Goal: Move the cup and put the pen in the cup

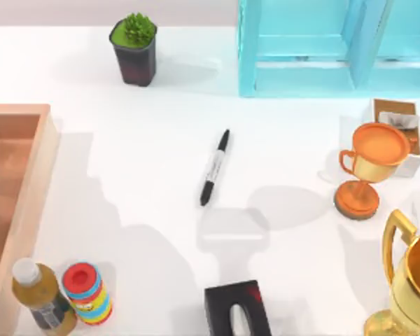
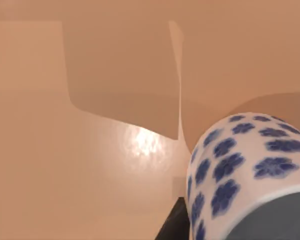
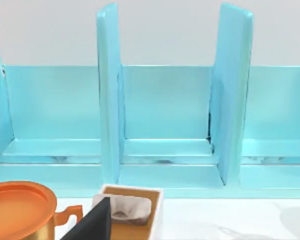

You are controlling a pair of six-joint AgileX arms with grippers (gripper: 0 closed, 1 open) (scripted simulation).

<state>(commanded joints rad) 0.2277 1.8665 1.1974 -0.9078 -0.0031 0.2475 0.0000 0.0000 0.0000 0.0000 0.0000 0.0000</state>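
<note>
The top view looks down at a slant on the white worktop. The left wrist view sits very close over a tan wooden tray floor. The right wrist view faces the turquoise divided shelf rack level and near, sharing it and the orange trophy cup with the top view.

The pen lay flat on the white bench near its middle, slanted, its narrower end pointing up and right in the top view and its thicker capped end down and left. It was slim and black, with a white-grey label band round its middle. No fingers were near it.

The cup stood very close in the left wrist view, white ceramic with blue painted flowers and a grey-looking inside at its rim. A dark finger lay just beside its wall; whether they touched could not be told. A tan wooden surface lay behind it.
</note>
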